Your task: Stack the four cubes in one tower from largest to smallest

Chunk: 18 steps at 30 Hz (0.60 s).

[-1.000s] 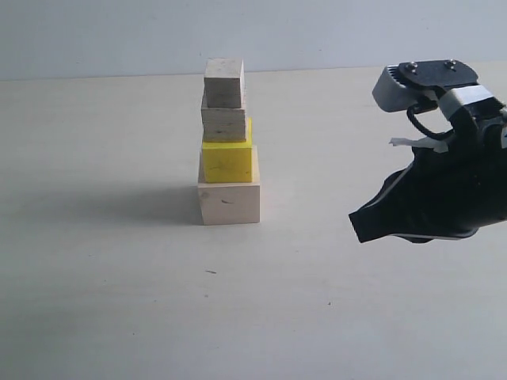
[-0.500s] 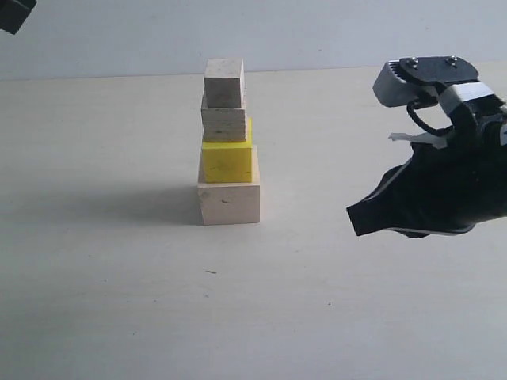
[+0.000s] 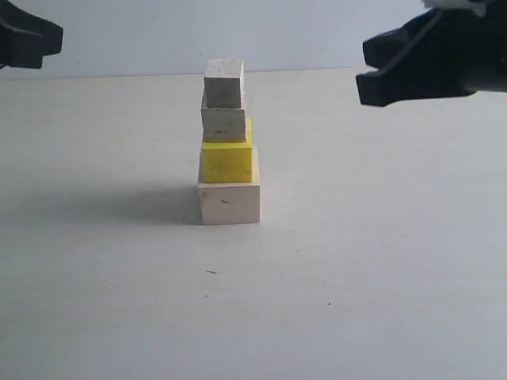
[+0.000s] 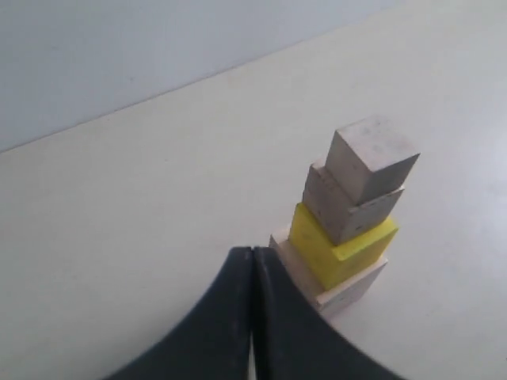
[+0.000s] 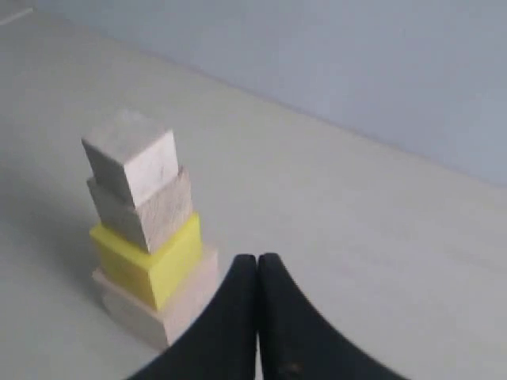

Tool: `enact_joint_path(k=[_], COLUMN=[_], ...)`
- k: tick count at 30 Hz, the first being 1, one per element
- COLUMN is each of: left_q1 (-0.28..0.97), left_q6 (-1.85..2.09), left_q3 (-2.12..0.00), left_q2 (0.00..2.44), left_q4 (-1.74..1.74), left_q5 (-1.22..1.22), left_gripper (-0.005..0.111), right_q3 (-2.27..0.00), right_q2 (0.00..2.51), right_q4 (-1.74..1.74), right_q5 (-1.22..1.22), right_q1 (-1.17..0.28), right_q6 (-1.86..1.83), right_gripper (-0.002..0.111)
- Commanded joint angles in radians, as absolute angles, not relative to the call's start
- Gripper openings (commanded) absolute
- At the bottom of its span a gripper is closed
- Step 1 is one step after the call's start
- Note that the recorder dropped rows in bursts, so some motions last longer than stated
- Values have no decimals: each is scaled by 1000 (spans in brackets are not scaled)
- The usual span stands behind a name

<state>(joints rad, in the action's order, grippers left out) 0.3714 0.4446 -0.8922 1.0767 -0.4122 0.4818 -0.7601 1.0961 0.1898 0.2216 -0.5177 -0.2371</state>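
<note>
Left hand [image 3: 47, 39] is hanging high at ten o'clock of the tower [image 3: 226, 158], fingers [image 4: 234, 317] pressing flat together, gripping nothing. Right hand [image 3: 372, 71] is hovering at two o'clock, fingers [image 5: 238, 324] likewise sealed, carrying nothing. Both are sitting well apart from the tower, which is standing mid-desk [image 3: 356, 261]. The big wood cube [image 3: 229, 203] is forming the base, the yellow cube [image 3: 227, 161] is resting on it, a small wood cube [image 3: 223, 124] is sitting above, and the smallest cube [image 3: 224, 81] is capping it at twelve o'clock, edges not quite lining up.
</note>
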Motion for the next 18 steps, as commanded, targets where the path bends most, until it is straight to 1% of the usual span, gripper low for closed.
enact_joint_path(k=[1, 10, 18], left_q1=[369, 369, 369], left_q6=[467, 464, 496], left_q3=[-739, -529, -481], left_q2=[951, 701, 464], left_q4=[-486, -524, -511], left_q5=[364, 331, 237], left_gripper=[0, 0, 0], right_q3=[-775, -775, -775], right_q2=[1037, 925, 721], right_q4=[179, 181, 176], right_q5=[197, 217, 151], right_q1=[-516, -516, -516], right_q6=[-235, -235, -219], right_gripper=[0, 0, 0])
